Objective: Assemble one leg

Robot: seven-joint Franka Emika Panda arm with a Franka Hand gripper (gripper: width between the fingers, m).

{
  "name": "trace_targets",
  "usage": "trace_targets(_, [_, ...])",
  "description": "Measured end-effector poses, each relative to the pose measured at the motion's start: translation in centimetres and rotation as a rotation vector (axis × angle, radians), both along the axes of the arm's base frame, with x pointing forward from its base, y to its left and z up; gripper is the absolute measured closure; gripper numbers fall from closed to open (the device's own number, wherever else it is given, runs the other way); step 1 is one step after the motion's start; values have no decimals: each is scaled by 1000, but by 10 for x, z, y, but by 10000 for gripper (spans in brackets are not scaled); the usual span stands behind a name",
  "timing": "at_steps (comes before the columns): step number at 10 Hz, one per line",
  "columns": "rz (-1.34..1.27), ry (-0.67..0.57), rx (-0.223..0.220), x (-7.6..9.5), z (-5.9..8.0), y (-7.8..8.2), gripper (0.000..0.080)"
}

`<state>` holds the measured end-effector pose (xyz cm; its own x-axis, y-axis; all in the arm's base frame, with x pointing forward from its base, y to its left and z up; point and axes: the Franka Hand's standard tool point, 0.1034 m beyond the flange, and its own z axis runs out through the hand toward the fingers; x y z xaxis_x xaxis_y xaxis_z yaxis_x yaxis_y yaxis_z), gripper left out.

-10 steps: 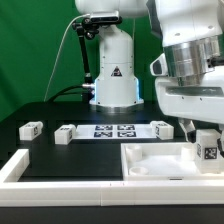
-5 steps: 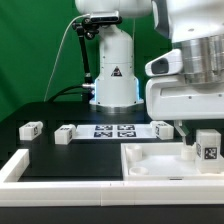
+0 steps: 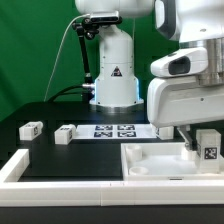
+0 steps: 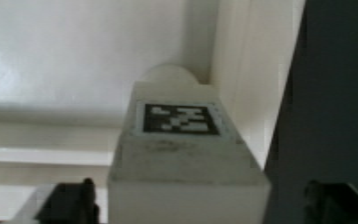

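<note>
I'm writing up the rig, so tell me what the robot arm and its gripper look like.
The arm is white with rounded links and a black triangle marking on its base. A black cable runs to it. The gripper has a boxy white-grey body, and its fingers are dark.

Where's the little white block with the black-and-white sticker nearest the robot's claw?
The leg stands at the exterior view's far right, between the fingers of the gripper, at the right end of the big white tray piece.
</note>
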<state>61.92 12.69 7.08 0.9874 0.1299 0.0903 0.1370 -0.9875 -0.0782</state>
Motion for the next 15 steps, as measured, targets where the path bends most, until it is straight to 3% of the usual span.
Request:
trace_targets(1, [-28, 3, 4, 0, 0, 1, 372])
trace_targets(2, [-29, 1, 2, 0, 0, -1, 372])
trace_targets(3, [-33, 2, -3, 1, -1, -5, 501])
trace_targets(7, [-63, 4, -1, 1, -1, -7, 503])
trace_targets(15, [-1090, 53, 186, -2, -4, -22, 503])
